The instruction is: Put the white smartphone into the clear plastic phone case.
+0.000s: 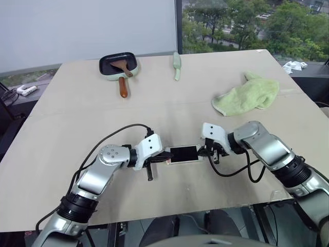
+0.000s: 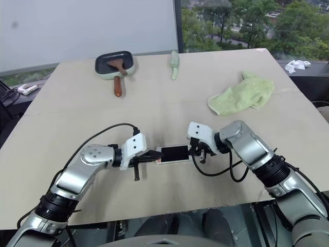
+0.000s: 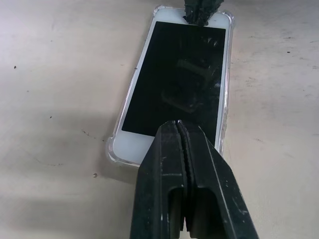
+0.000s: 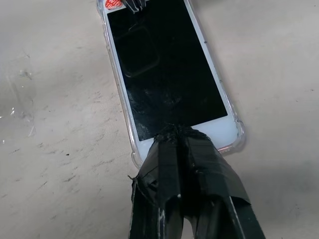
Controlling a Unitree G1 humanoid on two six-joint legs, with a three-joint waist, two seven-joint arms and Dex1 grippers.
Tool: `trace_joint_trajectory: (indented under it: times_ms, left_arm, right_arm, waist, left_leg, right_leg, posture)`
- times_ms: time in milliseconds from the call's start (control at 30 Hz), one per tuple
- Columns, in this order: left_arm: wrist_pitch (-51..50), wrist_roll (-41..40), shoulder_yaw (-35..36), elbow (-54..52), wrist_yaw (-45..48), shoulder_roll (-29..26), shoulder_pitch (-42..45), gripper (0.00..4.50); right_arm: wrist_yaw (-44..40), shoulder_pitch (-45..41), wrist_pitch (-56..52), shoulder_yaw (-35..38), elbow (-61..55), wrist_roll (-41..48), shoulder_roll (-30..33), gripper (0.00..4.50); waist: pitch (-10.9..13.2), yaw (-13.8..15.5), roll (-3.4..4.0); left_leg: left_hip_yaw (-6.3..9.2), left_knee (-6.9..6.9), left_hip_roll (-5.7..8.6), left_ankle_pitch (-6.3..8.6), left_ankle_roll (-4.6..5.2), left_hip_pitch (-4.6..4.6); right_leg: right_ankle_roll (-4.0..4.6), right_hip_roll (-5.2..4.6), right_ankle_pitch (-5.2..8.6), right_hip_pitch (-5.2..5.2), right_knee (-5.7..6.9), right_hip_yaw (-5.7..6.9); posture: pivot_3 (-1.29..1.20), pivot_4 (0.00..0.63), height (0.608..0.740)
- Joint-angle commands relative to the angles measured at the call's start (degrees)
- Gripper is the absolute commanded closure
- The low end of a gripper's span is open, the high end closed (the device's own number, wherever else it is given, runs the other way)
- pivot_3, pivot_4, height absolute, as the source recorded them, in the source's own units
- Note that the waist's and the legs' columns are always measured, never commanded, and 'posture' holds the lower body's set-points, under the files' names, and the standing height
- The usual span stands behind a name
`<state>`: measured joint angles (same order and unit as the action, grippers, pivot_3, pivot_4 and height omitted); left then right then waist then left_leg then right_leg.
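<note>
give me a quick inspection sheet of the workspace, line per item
surface: beige table, bare around the phone
job's things: white smartphone lies screen up inside the clear plastic phone case, whose rim shows all round it
clutter: green cloth far right, small pan holding a brown utensil, a pale green utensil at the far edge
grippers: left gripper shut, its tip over one end of the phone; right gripper shut, its tip over the other end
cables: black cable loops over the left arm, another hangs by the right arm
surroundings: window with trees beyond the table
</note>
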<state>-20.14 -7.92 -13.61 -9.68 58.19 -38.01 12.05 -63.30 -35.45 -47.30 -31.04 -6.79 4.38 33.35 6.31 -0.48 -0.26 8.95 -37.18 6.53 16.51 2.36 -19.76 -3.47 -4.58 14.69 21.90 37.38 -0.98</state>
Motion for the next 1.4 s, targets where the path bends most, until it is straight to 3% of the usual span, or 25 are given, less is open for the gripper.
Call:
trace_joint_trajectory:
  times_ms: [33, 233, 400, 600, 700, 733, 867, 933, 967, 1067, 1400]
  left_arm:
    - [-1.73, 1.22, -1.68, 1.44, -0.27, -0.45, -1.4, 4.5]
    - [-1.41, 0.73, -1.28, 1.77, -0.58, -0.31, -1.48, 4.5]
    - [0.16, -2.73, 1.63, 1.38, -0.57, 1.36, -1.34, 4.5]
    - [3.19, -12.61, 12.39, -4.65, -2.7, 4.95, -3.32, 4.5]
    - [2.13, -15.93, 18.86, -7.0, -3.51, 3.28, -7.45, 4.5]
    - [1.83, -17.29, 21.23, -7.77, -2.84, 2.27, -9.49, 4.5]
    - [1.52, -21.24, 28.3, -9.38, 0.11, -1.43, -16.9, 2.81]
    - [2.21, -21.7, 31.27, -8.92, 1.13, -2.97, -20.48, 1.71]
    - [3.09, -21.2, 32.41, -8.7, 1.96, -3.9, -22.44, 1.44]
    - [3.79, -22.16, 35.68, -8.34, 3.51, -5.23, -25.92, 0.01]
    - [7.83, -18.71, 37.17, -8.14, 3.1, -6.5, -28.56, 0.01]
  right_arm:
    - [0.9, 2.86, -3.31, -5.75, 4.07, -3.01, 1.17, 4.45]
    - [0.61, 3.01, -3.71, 0.14, 1.99, 1.77, -0.39, 4.45]
    - [-2.15, 3.78, -2.41, 10.39, -2.09, 10.42, -0.8, 4.45]
    - [-2.65, 8.55, 5.41, 26.05, -4.43, 20.85, -1.33, 4.45]
    - [-4.1, 13.3, 8.61, 30.52, -5.07, 22.35, 1.98, 3.66]
    - [-4.4, 15.24, 10.75, 31.86, -4.86, 22.06, 3.22, 3.18]
    - [-5.36, 21.8, 19.86, 35.83, -2.94, 20.29, 7.06, 1.27]
    - [-6.43, 25.32, 24.79, 38.15, -1.29, 19.45, 9.26, 0.13]
    - [-7.26, 27.09, 26.96, 39.37, -0.08, 19.14, 10.53, 0.01]
    - [-9.36, 30.94, 33.08, 42.14, 4.15, 18.32, 13.41, 0.0]
    - [-10.09, 35.58, 37.25, 46.46, 9.39, 19.81, 16.52, 0.0]
  waist:
    - [0.0, 0.01, 0.0]
    - [0.06, 0.05, 0.05]
    - [0.68, 0.12, 0.2]
    - [1.27, -0.09, 0.12]
    - [1.37, -0.08, 0.08]
    - [1.38, -0.09, 0.09]
    - [1.72, -0.12, 0.24]
    - [1.84, 0.13, 0.29]
    - [1.9, 0.29, 0.28]
    - [1.93, 0.8, 0.28]
    - [1.95, 1.25, 0.29]
  left_leg:
    - [0.01, 0.0, 0.0, 0.0, 0.0, 0.0]
    - [0.06, 0.04, 0.0, 0.0, 0.0, 0.0]
    - [0.13, 0.11, -0.01, 0.0, 0.0, -0.19]
    - [0.18, -0.23, 0.0, -0.21, -0.33, -1.98]
    - [0.2, -0.22, 0.0, -0.22, -0.32, -2.2]
    - [0.21, -0.15, 0.0, -0.21, -0.32, -2.22]
    - [0.16, -0.06, 0.0, -0.21, -0.31, -2.2]
    - [0.15, -0.08, 0.0, -0.21, -0.31, -2.12]
    - [0.15, -0.09, 0.0, -0.21, -0.31, -2.1]
    - [0.11, -0.1, 0.0, -0.2, -0.31, -2.07]
    - [0.06, -0.13, -0.04, -0.21, -0.32, -2.03]
  right_leg:
    - [0.0, 0.0, 0.0, -0.01, -0.01, 0.01]
    - [-0.05, 0.0, 0.03, -0.04, -0.1, 0.05]
    - [-0.01, 0.0, -0.01, 0.06, -0.31, 0.1]
    - [0.05, 0.0, -0.08, 1.72, -0.18, 0.16]
    - [0.05, -0.01, -0.09, 1.9, -0.28, 0.19]
    - [0.05, -0.02, -0.09, 1.9, -0.38, 0.19]
    - [0.06, -0.02, -0.08, 1.87, -0.47, 0.13]
    - [0.05, -0.02, -0.08, 1.79, -0.44, 0.12]
    - [0.05, -0.02, -0.08, 1.77, -0.44, 0.12]
    - [0.06, -0.02, -0.1, 1.74, -0.4, 0.11]
    - [0.12, 0.0, -0.13, 1.72, -0.37, 0.09]
  posture:
    - [0.0, 0.15, 0.74]
    - [0.0, 0.15, 0.74]
    - [0.0, 0.15, 0.74]
    - [0.0, 0.15, 0.74]
    - [0.0, 0.15, 0.74]
    - [0.0, 0.15, 0.74]
    - [0.0, 0.15, 0.74]
    - [0.0, 0.15, 0.74]
    - [0.0, 0.15, 0.74]
    - [0.0, 0.15, 0.74]
    - [0.0, 0.15, 0.74]
